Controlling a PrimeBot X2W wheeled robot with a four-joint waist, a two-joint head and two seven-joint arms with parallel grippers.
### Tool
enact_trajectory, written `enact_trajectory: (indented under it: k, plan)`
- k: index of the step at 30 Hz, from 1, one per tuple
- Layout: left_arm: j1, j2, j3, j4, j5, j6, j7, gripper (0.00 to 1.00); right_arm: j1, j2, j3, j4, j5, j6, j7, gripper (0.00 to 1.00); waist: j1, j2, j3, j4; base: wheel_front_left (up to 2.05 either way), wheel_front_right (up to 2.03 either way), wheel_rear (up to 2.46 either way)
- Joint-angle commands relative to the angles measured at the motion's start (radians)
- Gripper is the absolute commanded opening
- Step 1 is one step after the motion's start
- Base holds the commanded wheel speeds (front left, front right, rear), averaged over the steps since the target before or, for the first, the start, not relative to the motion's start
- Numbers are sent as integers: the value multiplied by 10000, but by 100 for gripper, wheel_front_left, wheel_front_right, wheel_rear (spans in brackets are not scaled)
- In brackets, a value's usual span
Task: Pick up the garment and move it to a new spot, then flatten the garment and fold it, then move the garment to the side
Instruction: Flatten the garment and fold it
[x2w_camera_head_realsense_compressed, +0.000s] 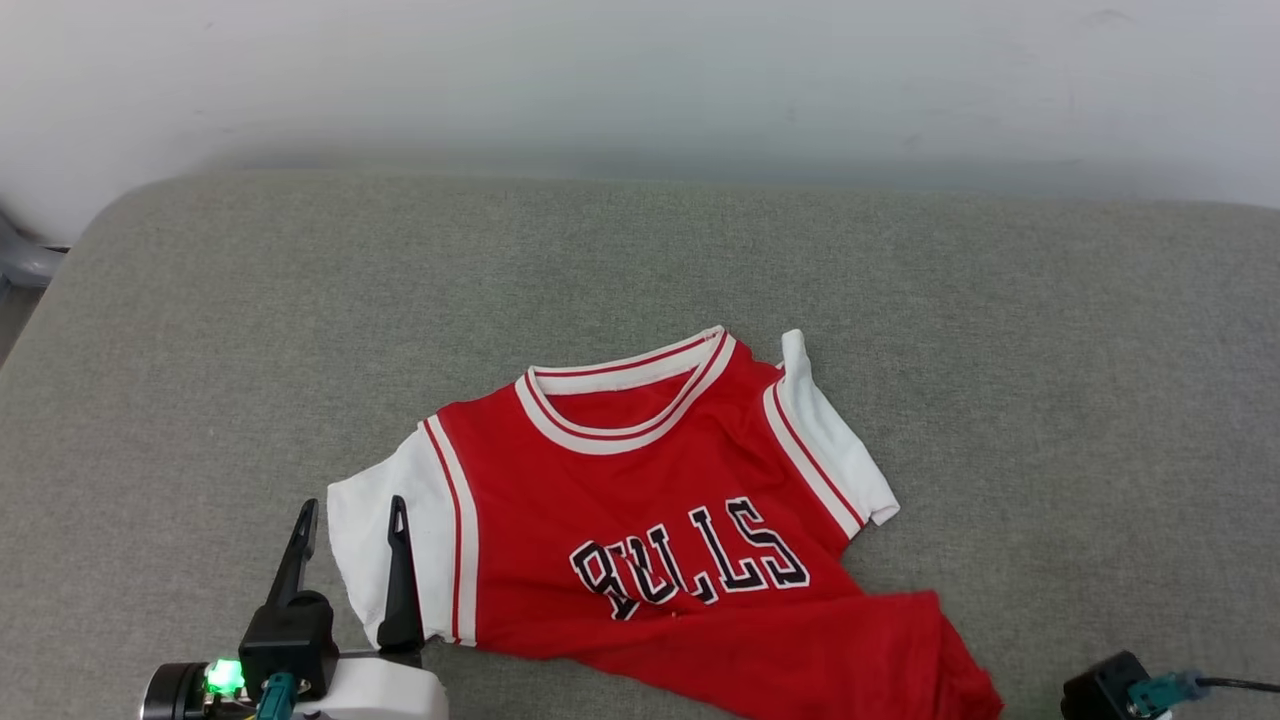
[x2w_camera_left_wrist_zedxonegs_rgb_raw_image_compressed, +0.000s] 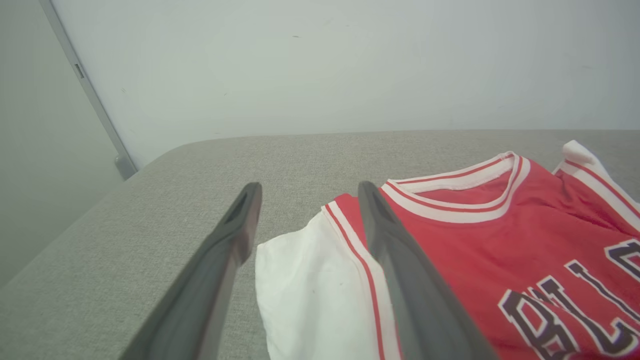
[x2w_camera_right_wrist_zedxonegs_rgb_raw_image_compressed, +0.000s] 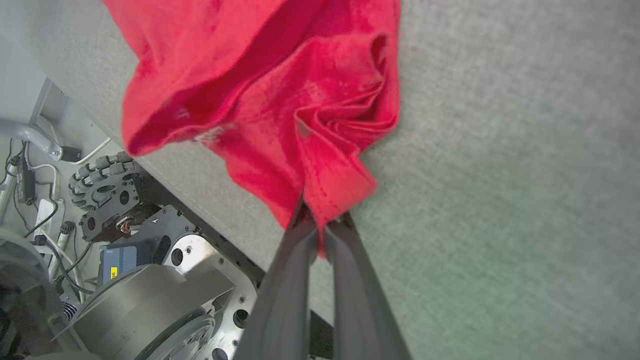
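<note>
The garment (x2w_camera_head_realsense_compressed: 650, 500) is a red jersey with white sleeves, striped trim and black-and-white lettering, lying face up on the grey cushion, its lower hem bunched at the near right. My left gripper (x2w_camera_head_realsense_compressed: 350, 515) stands open over the garment's white right sleeve (x2w_camera_left_wrist_zedxonegs_rgb_raw_image_compressed: 305, 280), one finger on either side of the sleeve's outer edge. My right gripper (x2w_camera_right_wrist_zedxonegs_rgb_raw_image_compressed: 320, 225) is shut on a bunched red hem corner (x2w_camera_right_wrist_zedxonegs_rgb_raw_image_compressed: 330, 165) near the cushion's front edge. In the head view the right wrist (x2w_camera_head_realsense_compressed: 1120, 690) shows at the lower right corner.
The grey cushion (x2w_camera_head_realsense_compressed: 250, 330) spreads wide, with a pale wall (x2w_camera_head_realsense_compressed: 640, 80) behind it. Past the cushion's front edge, the robot's base and a wheel (x2w_camera_right_wrist_zedxonegs_rgb_raw_image_compressed: 100, 175) show in the right wrist view. A grey post (x2w_camera_left_wrist_zedxonegs_rgb_raw_image_compressed: 85, 85) stands at the cushion's far left.
</note>
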Motion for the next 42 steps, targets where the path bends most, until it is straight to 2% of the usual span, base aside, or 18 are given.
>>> enact_trajectory:
  k: [1,4,5,7,12,16,20,24,31,38,42]
  plan:
    - [-1,4,17,-10,36,-43,-26,100,55,37,-110,134,-109,-11,3,0,1,0,12,-4,0,0,0]
    - [-19,0,22,14,55,-49,-26,100,331,395,-377,599,-442,-17,-129,0,1,0,44,-13,0,0,0]
    - [-21,-2,26,20,58,-62,-26,100,384,538,-478,670,-467,-17,-203,15,1,0,44,-17,0,0,0]
    - [10,7,52,30,70,-59,-26,100,343,750,-822,640,-625,-17,-494,100,1,0,20,-41,0,0,0]
    - [122,31,84,31,114,-62,-26,100,244,1025,-2040,-59,-1112,-11,-1203,100,1,0,-114,-99,0,0,0]
    - [218,52,106,-19,119,-58,-26,100,241,1074,-3278,-1094,-1479,-9,-1313,100,1,0,-220,-117,0,0,0]
    - [228,52,104,-78,162,-28,-26,100,-77,1127,-4174,-2272,-1864,-9,-1019,100,1,0,-257,-73,0,0,0]
    - [119,40,-1,-133,206,-33,-26,100,-892,1038,-4435,-3061,-2194,-9,-407,100,1,0,-144,72,0,0,0]
    - [-226,14,-165,-251,264,-14,-26,100,-3324,551,-3068,-3347,-2179,-11,1046,100,1,0,336,420,0,0,0]
    - [-594,-51,-345,-326,192,39,-26,100,-5640,-22,-1007,-2081,-1467,-14,3000,100,1,0,926,768,0,0,0]
    - [-777,-71,-426,-347,165,101,-26,100,-6556,-122,-41,-1107,-919,-12,4140,100,1,0,1230,955,0,0,0]
